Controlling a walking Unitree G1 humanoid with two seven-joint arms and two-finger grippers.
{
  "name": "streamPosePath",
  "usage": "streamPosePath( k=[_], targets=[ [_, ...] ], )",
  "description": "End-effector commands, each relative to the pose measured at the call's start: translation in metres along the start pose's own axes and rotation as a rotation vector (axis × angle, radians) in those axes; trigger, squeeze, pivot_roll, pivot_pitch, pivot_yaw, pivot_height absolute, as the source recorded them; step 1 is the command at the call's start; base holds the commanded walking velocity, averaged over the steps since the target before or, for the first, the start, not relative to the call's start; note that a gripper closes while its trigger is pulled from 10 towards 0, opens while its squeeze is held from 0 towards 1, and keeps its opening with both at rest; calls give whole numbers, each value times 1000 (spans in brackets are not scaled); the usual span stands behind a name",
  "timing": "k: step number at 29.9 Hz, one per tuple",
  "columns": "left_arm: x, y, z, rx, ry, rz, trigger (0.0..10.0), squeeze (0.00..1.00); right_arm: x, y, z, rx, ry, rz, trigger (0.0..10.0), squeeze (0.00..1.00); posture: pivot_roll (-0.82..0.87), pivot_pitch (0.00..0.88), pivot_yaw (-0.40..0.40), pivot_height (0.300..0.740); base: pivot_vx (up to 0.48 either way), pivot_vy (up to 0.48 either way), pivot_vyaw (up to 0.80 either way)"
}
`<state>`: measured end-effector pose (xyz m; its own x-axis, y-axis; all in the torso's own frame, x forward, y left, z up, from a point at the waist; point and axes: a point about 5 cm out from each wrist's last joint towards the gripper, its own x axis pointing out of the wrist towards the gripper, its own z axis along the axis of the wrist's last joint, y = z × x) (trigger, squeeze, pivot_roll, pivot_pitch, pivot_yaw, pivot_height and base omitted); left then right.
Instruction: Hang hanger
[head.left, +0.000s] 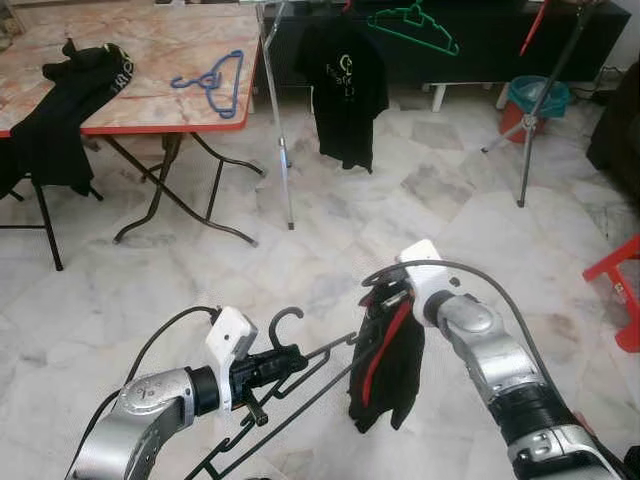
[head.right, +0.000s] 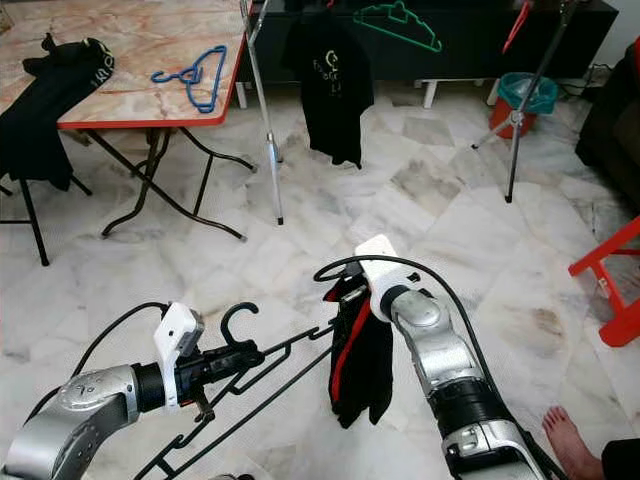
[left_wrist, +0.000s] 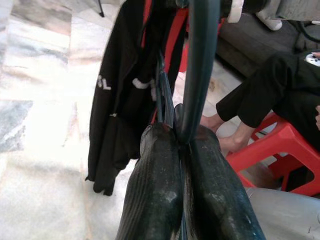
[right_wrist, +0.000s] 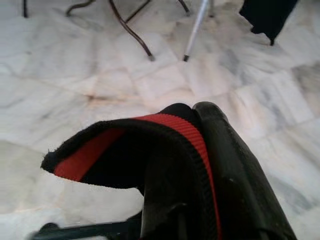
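left gripper (head.left: 268, 365) clamps black hanger (head.left: 300, 385) | right gripper (head.left: 388, 297) pinches garment (head.left: 388, 365)

— Left arm (head.left: 140, 410)?
— Bent, reaching forward and inward from low on the left. Left gripper (head.left: 285, 360) pointing right, fingers (left_wrist: 155, 200) pressed together, clamped on the hanger (head.left: 290, 385) just below its hook.
— Right arm (head.left: 500, 370)?
— Raised from low on the right, forearm angled forward and to the left, wrist turned down. Right gripper (head.left: 385, 300) a little higher than the left, fingers (right_wrist: 235, 170) closed over the collar of the garment (head.left: 388, 365).
— Near each other?
— Near, not touching; right a little ahead of left.
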<state>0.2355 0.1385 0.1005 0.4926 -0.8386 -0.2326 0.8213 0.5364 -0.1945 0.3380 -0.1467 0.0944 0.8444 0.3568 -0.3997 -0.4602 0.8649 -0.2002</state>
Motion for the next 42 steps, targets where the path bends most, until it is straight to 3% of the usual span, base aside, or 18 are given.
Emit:
streamPosePath(
  k=[1, 7, 12, 15, 21, 25, 30, 36, 42],
  targets=[
    [4, -2, 5, 15, -9, -13, 10000, 0, 0, 3, 10, -13, -34, 21, 10000, 0, 63, 91, 3, 740, 0, 0, 0],
    [13, 1, 8, 42, -41, 50, 10000, 0, 0, 17, 8, -16, -30, 97, 10000, 0, 64, 101, 2, 740, 0, 0, 0],
    [19, 10, 10, 75, -52, 154, 10000, 0, -1, 14, 8, 2, -31, 70, 10000, 0, 60, 105, 2, 740, 0, 0, 0],
    [20, 11, 9, 81, -48, 163, 10000, 0, -1, 13, 11, -1, -35, 71, 10000, 0, 57, 111, 1, 740, 0, 0, 0],
    [21, 15, -2, 119, 34, 197, 10000, 0, -4, 8, 17, -5, -54, 50, 10000, 0, 57, 111, 1, 740, 0, 0, 0],
    [21, 28, -4, 161, 40, 316, 10000, 0, -3, 9, 16, -3, -49, 49, 10000, 0, 55, 115, 0, 740, 0, 0, 0],
    [22, 22, 4, 113, -32, 265, 10000, 0, -3, 12, 15, 1, -45, 57, 10000, 0, 58, 113, -1, 740, 0, 0, 0],
    [23, 2, 13, 7, -108, 73, 10000, 0, -2, 13, 16, 1, -49, 60, 10000, 0, 59, 102, -1, 740, 0, 0, 0],
    [19, -6, 11, -13, -87, -19, 10000, 0, -2, 11, 18, -3, -51, 53, 10000, 0, 61, 91, 0, 740, 0, 0, 0]
  ],
)
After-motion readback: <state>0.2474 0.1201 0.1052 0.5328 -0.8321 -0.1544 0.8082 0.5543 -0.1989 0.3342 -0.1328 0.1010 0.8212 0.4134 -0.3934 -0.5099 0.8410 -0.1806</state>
